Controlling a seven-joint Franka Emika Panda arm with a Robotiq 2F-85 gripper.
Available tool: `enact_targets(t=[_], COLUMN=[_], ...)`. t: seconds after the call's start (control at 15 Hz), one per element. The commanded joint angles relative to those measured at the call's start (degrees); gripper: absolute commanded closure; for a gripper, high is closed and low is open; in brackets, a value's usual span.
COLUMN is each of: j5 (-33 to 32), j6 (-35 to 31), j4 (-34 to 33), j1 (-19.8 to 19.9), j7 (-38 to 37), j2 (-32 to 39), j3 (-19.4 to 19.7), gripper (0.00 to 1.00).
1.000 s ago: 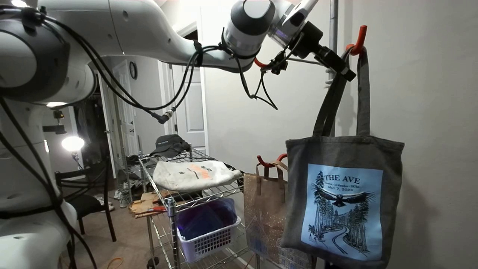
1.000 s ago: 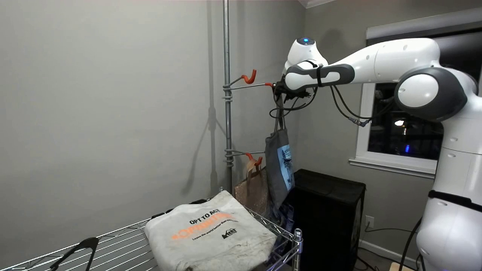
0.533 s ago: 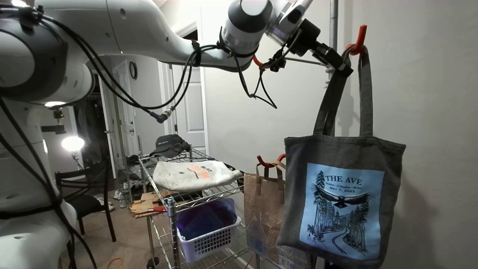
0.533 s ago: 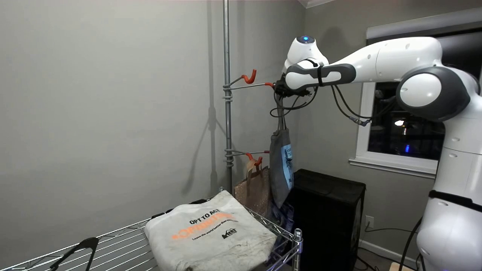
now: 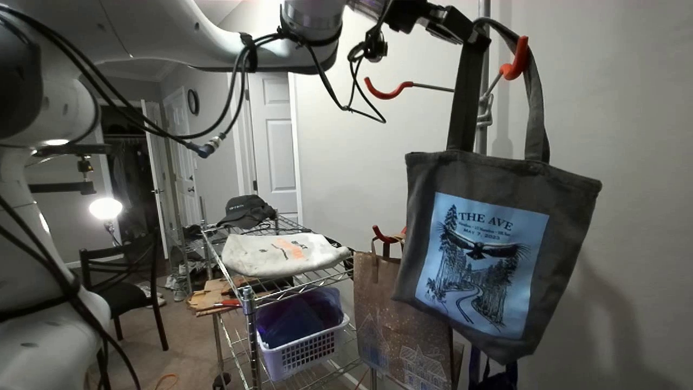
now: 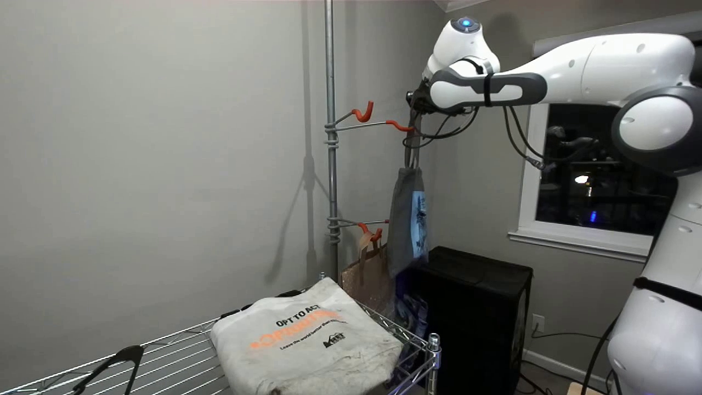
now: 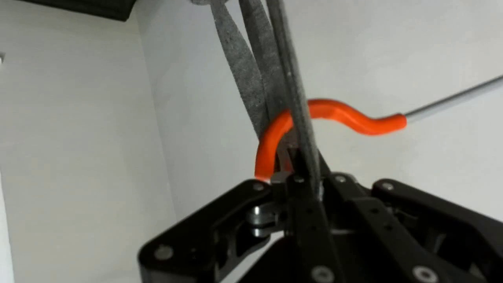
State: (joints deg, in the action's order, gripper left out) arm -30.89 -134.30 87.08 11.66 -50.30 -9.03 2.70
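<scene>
While pincer [image 5: 479,40] clamps strap [image 5: 462,108] of tote [image 5: 494,249], basket [image 5: 309,348] holds purple item [image 5: 296,320], perhaps fabric.

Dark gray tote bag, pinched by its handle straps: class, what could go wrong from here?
Snagging: in the wrist view, the red-orange hook runs between the handle straps, so its upturned tip could catch them.
Slipping: the dark gray tote bag hangs tilted from the tool, so its straps might twist or slide out of the grip.
Knocking: in an exterior view, it overlaps the brown paper bag, so a swing might bump them together.
</scene>
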Motion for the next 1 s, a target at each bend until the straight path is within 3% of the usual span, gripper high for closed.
enact_targets(t=[0.0, 0.4, 0.73, 0.93], j5=[-5.73, -17.15, -20.23, -25.40], j6=[-1.61, 0.60, 2.19, 6.05], j4=[1.30, 0.57, 3.63, 1.94], j1=[0.86, 3.82, 2.99, 5.52], j7=[-2.57, -7.23, -6.65, -12.97], j2=[-5.08, -9.88, -13.91, -13.33], j3=[-0.87, -2.85, -3.35, -5.00], gripper=[0.96, 0.96, 0.96, 0.96])
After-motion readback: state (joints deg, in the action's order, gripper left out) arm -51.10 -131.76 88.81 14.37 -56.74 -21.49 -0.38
